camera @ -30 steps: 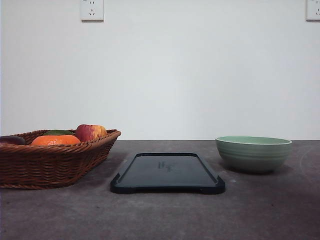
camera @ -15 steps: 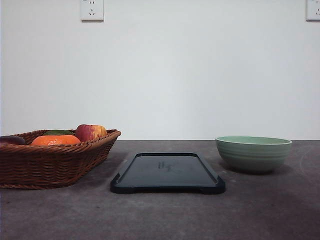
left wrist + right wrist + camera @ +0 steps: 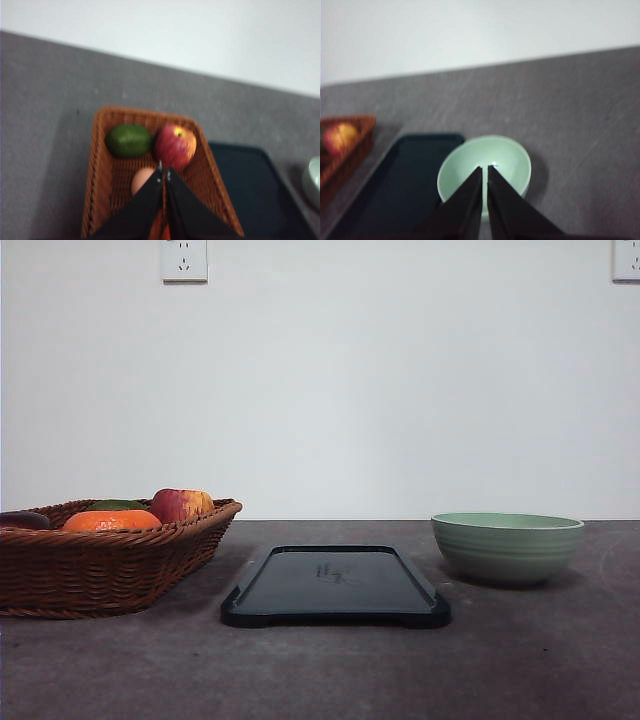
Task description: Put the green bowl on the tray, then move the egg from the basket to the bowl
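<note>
On the dark grey worktop point(image 3: 330, 670), the black tray point(image 3: 335, 585) lies nearest the robot at the centre, flat and bare, its long sides running away toward the wall. To its left stands the brown wicker basket point(image 3: 105, 565), apart from the tray by a narrow strip of worktop. To the right of the tray, and a little farther back, the green bowl point(image 3: 507, 547) sits upright on the worktop, just beside the tray's far right corner but not on it. In the basket, the front view shows an orange fruit point(image 3: 111, 521) at the near side, a red-yellow apple point(image 3: 181, 504) behind it toward the right rim, a green fruit point(image 3: 115, 505) partly hidden behind the orange one, and a dark object point(image 3: 22, 520) at the left edge that cannot be identified. From the left wrist view, the left pincer point(image 3: 164, 172) hangs short of the basket with its two dark fingers pressed together, holding nothing; beyond its tip lies the egg point(image 3: 141, 180), brownish-pink, partly covered by the fingers, resting on the basket floor nearer than the apple and the green fruit. From the right wrist view, the right pincer point(image 3: 484, 172) hangs short of the green bowl, its fingers likewise closed on nothing, the tip pointing toward the bowl's pale, empty inside. Farthest back rises the white wall point(image 3: 400, 390), with a socket point(image 3: 184, 260) high on the left and another point(image 3: 627, 260) at the right edge.
</note>
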Robot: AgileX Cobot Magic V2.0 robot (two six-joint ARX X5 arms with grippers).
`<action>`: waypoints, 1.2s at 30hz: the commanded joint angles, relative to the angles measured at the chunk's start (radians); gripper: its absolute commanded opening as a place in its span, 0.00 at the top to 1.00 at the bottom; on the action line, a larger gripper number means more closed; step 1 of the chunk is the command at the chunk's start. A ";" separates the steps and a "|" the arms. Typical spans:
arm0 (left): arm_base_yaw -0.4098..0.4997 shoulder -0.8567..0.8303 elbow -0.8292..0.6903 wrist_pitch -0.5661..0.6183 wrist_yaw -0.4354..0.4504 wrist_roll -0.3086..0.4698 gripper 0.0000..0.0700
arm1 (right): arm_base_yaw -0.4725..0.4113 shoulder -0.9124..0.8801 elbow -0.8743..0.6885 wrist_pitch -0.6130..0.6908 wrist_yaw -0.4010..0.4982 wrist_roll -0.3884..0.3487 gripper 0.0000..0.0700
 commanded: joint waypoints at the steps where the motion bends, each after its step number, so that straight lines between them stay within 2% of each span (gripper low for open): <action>1: -0.003 0.055 0.045 -0.011 0.023 0.055 1.00 | 0.010 0.061 0.046 -0.021 -0.008 -0.056 0.99; 6: -0.024 0.179 0.135 -0.074 0.066 0.134 1.00 | 0.036 0.218 0.158 -0.118 -0.010 -0.142 0.99; 11: -0.055 0.264 0.199 -0.138 0.070 0.191 1.00 | 0.063 0.347 0.260 -0.208 -0.010 -0.223 0.99; 15: -0.077 0.285 0.216 -0.142 0.071 0.197 1.00 | 0.083 0.406 0.304 -0.214 -0.010 -0.258 0.98; 17: -0.082 0.285 0.219 -0.141 0.071 0.202 0.87 | 0.087 0.417 0.314 -0.213 -0.009 -0.275 0.88; 18: -0.082 0.285 0.221 -0.142 0.071 0.202 0.73 | 0.087 0.420 0.316 -0.213 -0.009 -0.276 0.76; 20: -0.082 0.284 0.223 -0.143 0.071 0.202 0.50 | 0.087 0.421 0.317 -0.215 0.003 -0.276 0.53; 22: -0.082 0.284 0.223 -0.143 0.071 0.202 0.50 | 0.087 0.421 0.317 -0.222 0.003 -0.274 0.49; 25: -0.082 0.285 0.223 -0.144 0.071 0.200 0.50 | 0.087 0.421 0.317 -0.231 0.010 -0.256 0.50; 29: -0.082 0.284 0.223 -0.144 0.071 0.199 0.50 | 0.087 0.428 0.333 -0.248 0.044 -0.187 0.54; 32: -0.082 0.284 0.223 -0.144 0.071 0.182 0.50 | 0.079 0.460 0.378 -0.310 0.078 -0.167 0.66; 36: -0.084 0.284 0.223 -0.143 0.071 0.181 0.50 | 0.060 0.544 0.467 -0.401 0.088 -0.166 0.66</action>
